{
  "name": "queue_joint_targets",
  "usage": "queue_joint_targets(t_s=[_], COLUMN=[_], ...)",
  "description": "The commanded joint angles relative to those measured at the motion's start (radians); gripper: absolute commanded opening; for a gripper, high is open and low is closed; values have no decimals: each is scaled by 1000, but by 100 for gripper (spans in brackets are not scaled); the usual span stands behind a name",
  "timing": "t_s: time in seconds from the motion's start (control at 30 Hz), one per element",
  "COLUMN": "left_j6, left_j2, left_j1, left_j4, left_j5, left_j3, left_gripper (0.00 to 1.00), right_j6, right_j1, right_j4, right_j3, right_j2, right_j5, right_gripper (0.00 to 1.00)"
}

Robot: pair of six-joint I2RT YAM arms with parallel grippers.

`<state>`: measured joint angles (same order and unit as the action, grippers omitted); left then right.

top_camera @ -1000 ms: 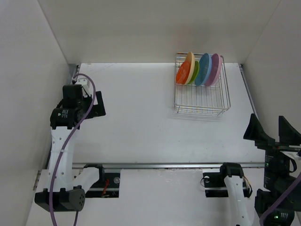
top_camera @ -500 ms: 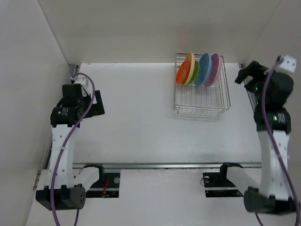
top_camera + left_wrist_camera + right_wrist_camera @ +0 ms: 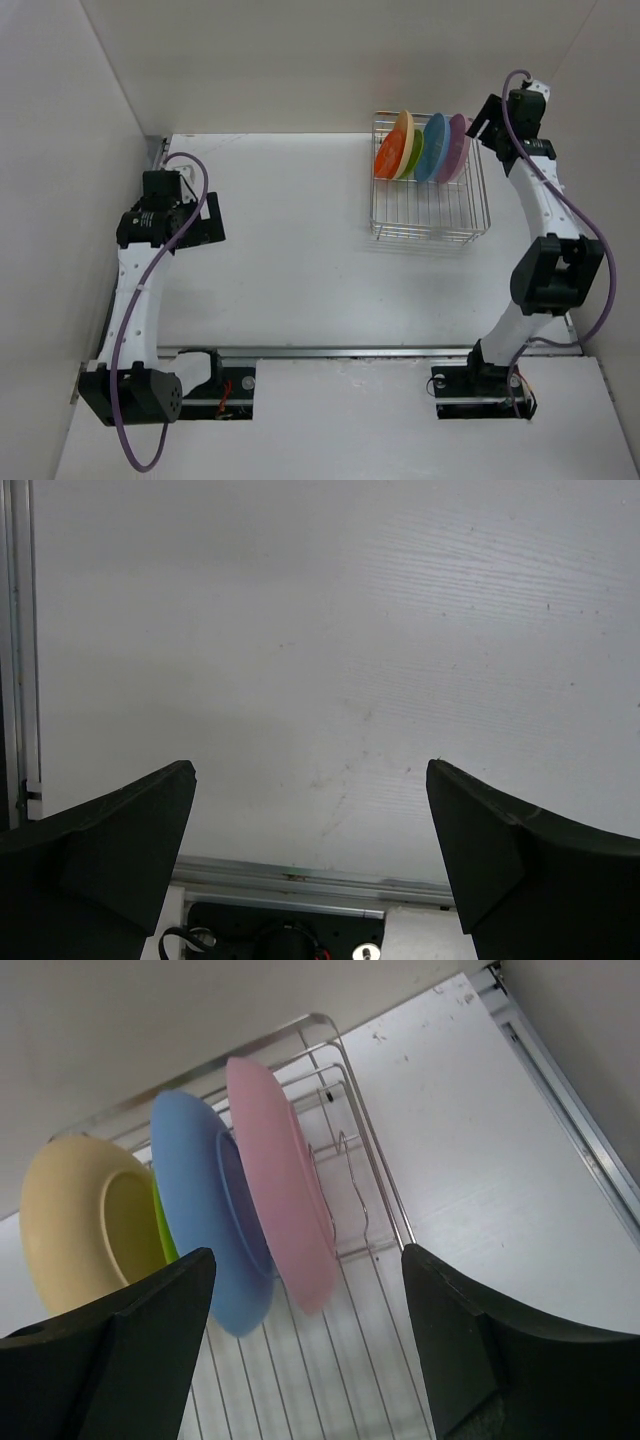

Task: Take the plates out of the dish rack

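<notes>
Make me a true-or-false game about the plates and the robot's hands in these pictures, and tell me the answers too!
1. The pink plate stands on edge in the dish rack. True.
2. The right hand is squeezing the pink plate. False: it is open near that plate and holds nothing.
3. The orange plate lies flat on the table. False: it stands in the dish rack with the other plates.
4. The left hand is open above bare table. True.
5. The blue plate is right beside the pink plate. True.
</notes>
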<state>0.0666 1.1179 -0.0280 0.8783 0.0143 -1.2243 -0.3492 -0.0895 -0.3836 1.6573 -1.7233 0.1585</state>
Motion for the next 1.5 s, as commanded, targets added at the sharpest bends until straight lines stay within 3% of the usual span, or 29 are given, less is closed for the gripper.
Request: queue_joint_targets(t_s=[0.0, 0.3, 0.4, 0.53, 0.57, 0.63, 0.67, 0.73, 0.87, 1.0, 1.1, 1.13, 1.23, 1.27, 1.3, 1.37, 1.4, 1.47], left_j6=[-13, -13, -13, -13, -13, -13, -13, -13, -13, -13, -13, -13, -4, -4, -4, 5, 6, 6], left_j2=[23, 65, 65, 65, 65, 65, 65, 45, 36, 17, 6, 6, -12, -12, -12, -23, -23, -23], left_j1=[-4, -4, -4, -4, -4, -4, -4, -4, -4, 7, 7, 7, 7, 7, 7, 7, 7, 7], left_j4=[-21, -21, -21, -21, -21, -21, -21, -21, -21, -21, -21, -21, -21, -21, -21, -21, -21, -21], left_j5=[-17, -36, -36, -36, -36, -36, -36, -27, -14, -14, -25, -45, -109, -161, -186, -230, -231, -243], left_j3=[-7, -17, -17, -17, -17, -17, -17, -17, -17, -17, -17, -17, -17, -17, -17, -8, -7, -7], left_gripper=[100, 100, 100, 100, 100, 100, 100, 100, 100, 100, 100, 100, 100, 100, 100, 100, 100, 100], right_j6=[26, 46, 59, 93, 102, 113, 127, 153, 235, 429, 467, 467, 379, 351, 320, 201, 173, 130], right_j1=[19, 37, 59, 91, 100, 134, 146, 181, 218, 253, 290, 313, 436, 462, 496, 517, 540, 569], right_j4=[55, 68, 94, 85, 84, 97, 97, 97, 97, 97, 107, 107, 95, 85, 84, 113, 129, 161], right_j3=[105, 157, 157, 157, 157, 134, 134, 153, 225, 312, 312, 296, 158, 119, 49, -3, -22, -37], right_j2=[-76, -238, -272, -282, -269, -211, -191, -129, -52, -3, 88, 121, 264, 289, 304, 289, 266, 158], right_j5=[21, 42, 104, 202, 222, 292, 330, 458, 668, 905, 926, 915, 611, 476, 200, -32, -242, -418], right_gripper=[81, 76, 66, 39, 27, 17, 7, 0, 0, 0, 0, 0, 0, 0, 0, 0, 0, 0])
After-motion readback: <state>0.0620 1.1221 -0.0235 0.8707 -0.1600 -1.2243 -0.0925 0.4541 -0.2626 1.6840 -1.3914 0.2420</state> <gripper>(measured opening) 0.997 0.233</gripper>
